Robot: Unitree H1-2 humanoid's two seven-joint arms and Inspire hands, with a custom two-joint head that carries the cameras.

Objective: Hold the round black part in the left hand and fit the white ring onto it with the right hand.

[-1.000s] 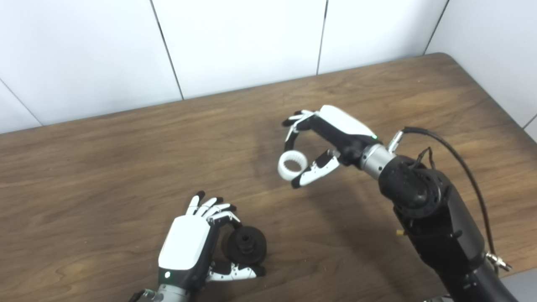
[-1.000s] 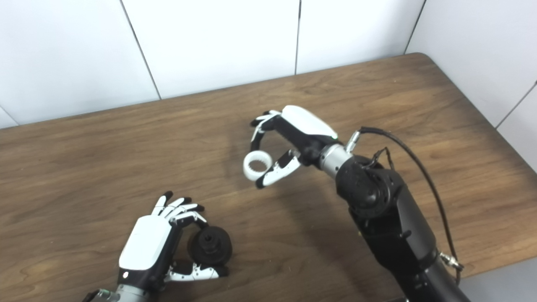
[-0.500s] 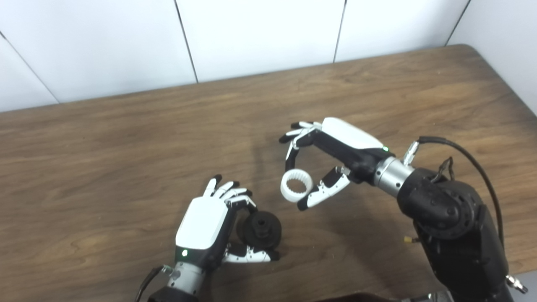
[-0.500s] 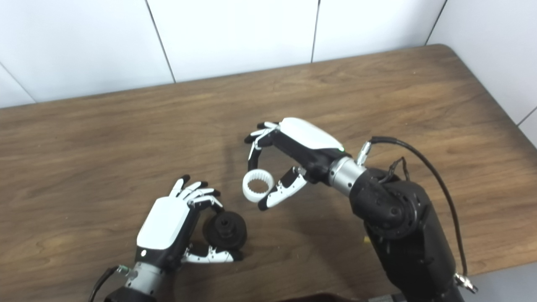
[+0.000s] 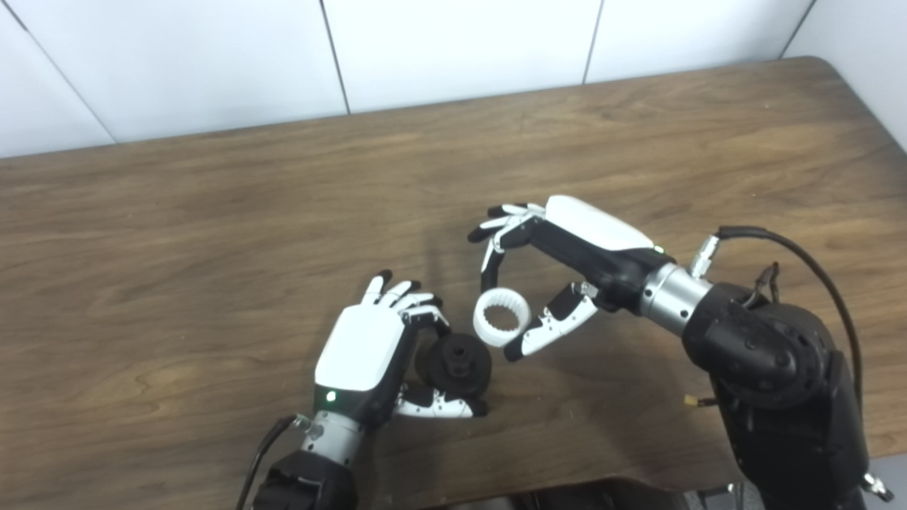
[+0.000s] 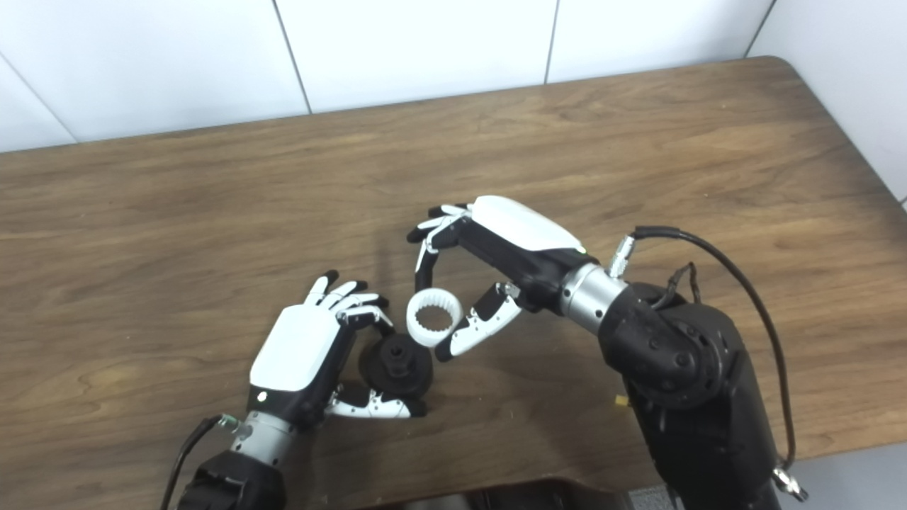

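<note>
The round black part (image 5: 454,364) has a raised hub facing up and to the right, and my left hand (image 5: 368,354) is shut on it between thumb and fingers, low over the table's front. The white ring (image 5: 502,318), toothed on its inside, is pinched by my right hand (image 5: 560,262), which is shut on it with a finger above and the thumb below. The ring hangs just up and right of the black part, a narrow gap apart. In the right eye view the ring (image 6: 434,319) nearly touches the part (image 6: 395,366).
The brown wooden table (image 5: 212,234) spreads around both hands. A white tiled wall (image 5: 453,42) stands behind it. The right arm's black cable (image 5: 801,255) loops above the forearm. The table's front edge (image 5: 567,489) runs just below the hands.
The camera has tilted, shifting the whole picture. Beyond that, the two hands have drawn together: the ring now sits right beside the black part instead of well above it.
</note>
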